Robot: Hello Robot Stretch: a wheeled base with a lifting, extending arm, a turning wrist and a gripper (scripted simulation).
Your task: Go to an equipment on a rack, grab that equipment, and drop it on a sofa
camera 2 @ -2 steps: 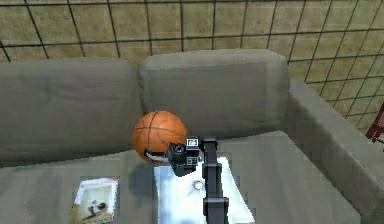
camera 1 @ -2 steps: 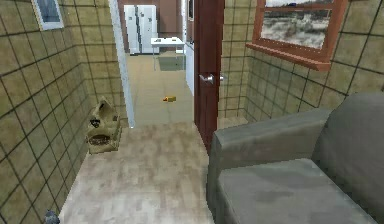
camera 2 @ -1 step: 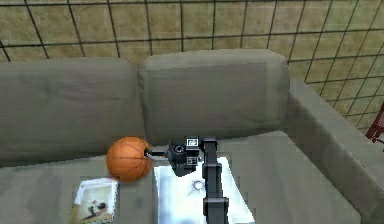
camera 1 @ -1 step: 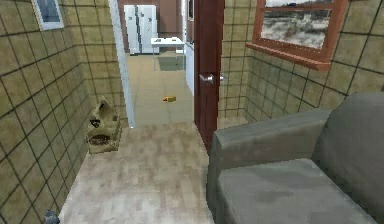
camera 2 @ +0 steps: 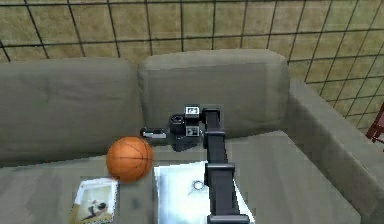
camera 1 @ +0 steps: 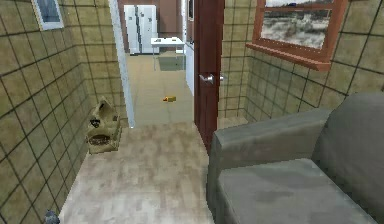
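1 orange basketball (camera 2: 130, 158) near the tool (camera 2: 148, 133), against the grey sofa (camera 2: 60, 100); cannot tell whether the tool holds anything.

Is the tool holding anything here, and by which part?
Cannot be told: the tool shows against the sofa backrest, with an orange ball near it.

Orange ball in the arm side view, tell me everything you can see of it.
The ball is round and orange-brown with thin dark seam lines, like a rubber basketball, and it looks whole. It shows over the seat of the grey sofa, just below and left of the tool. A booklet lies on the seat by its lower edge. Whether the ball rests on the seat or touches the tool cannot be told, but it is not held by it.
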